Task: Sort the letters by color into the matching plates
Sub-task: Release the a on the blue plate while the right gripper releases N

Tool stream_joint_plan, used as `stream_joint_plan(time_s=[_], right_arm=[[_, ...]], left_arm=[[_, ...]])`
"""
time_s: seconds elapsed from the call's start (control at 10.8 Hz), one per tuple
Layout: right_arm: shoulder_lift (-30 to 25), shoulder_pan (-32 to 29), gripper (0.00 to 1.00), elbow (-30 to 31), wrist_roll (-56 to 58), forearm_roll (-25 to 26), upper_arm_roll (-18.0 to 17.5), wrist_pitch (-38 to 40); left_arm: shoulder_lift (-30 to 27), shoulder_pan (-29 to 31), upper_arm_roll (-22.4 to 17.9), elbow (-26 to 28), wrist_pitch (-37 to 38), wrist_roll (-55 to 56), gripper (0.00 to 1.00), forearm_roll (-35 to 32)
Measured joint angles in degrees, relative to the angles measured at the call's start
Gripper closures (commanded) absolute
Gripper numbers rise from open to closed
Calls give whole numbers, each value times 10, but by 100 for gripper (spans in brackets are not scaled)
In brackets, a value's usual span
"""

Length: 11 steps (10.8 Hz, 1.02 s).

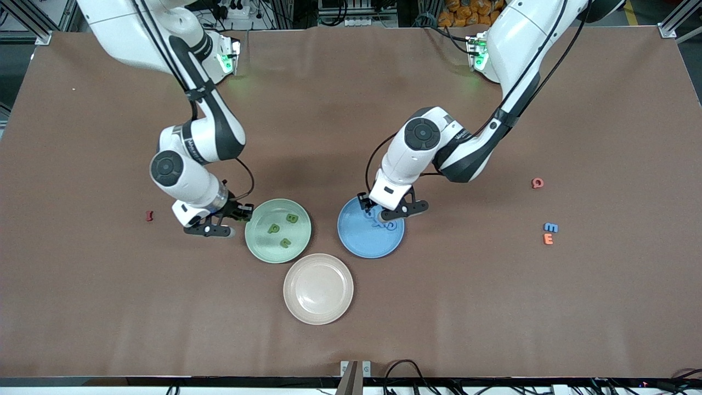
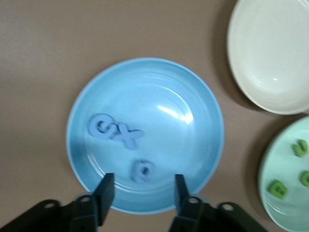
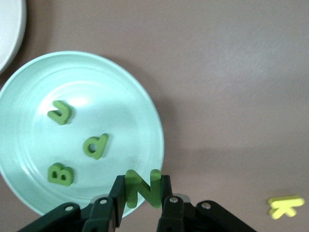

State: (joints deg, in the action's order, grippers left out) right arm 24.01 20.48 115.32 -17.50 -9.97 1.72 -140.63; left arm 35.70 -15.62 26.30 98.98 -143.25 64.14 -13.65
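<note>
Looking from the front, the right gripper [image 1: 233, 219] hangs over the table just beside the green plate [image 1: 258, 241], and the left gripper [image 1: 384, 215] hovers over the blue plate [image 1: 362, 244]. The left wrist view shows its jaws apart above three blue letters [image 2: 126, 137]. The right wrist view shows jaws clamped on a green N [image 3: 141, 187] at that plate's rim, with three green letters [image 3: 95, 145] inside.

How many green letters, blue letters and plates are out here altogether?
Green letters: 4 (B, P, U on the mint plate; N in the fingers of the right gripper)
Blue letters: 4 (G, X, a on the blue plate under the open left gripper; m on the table)
Plates: 3, with the beige plate
Total: 11
</note>
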Motion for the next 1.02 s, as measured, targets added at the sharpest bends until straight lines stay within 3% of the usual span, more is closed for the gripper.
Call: stream_joint_plan(time_s=[0.28, 0.37, 0.46, 0.55, 0.74, 1.02], right_arm=[[7, 36, 85, -9, -81, -1, 0, 3], [12, 46, 76, -16, -105, -1, 0, 3], [18, 53, 7, -25, -125, -1, 0, 3], [24, 56, 0, -33, -134, -1, 0, 3], [31, 55, 0, -43, -133, 2, 5, 4], [33, 48, 0, -60, -18, 13, 34, 52]], left_arm=[[-3, 12, -44, -11, 57, -11, 0, -31], [-10, 27, -50, -16, 78, -29, 0, -33], [-19, 49, -52, -19, 97, -59, 0, -33], [-28, 70, -51, -19, 114, -91, 0, -33], [-40, 97, -50, -19, 150, -148, 0, -33], [-54, 128, -50, -19, 215, -243, 0, -33]])
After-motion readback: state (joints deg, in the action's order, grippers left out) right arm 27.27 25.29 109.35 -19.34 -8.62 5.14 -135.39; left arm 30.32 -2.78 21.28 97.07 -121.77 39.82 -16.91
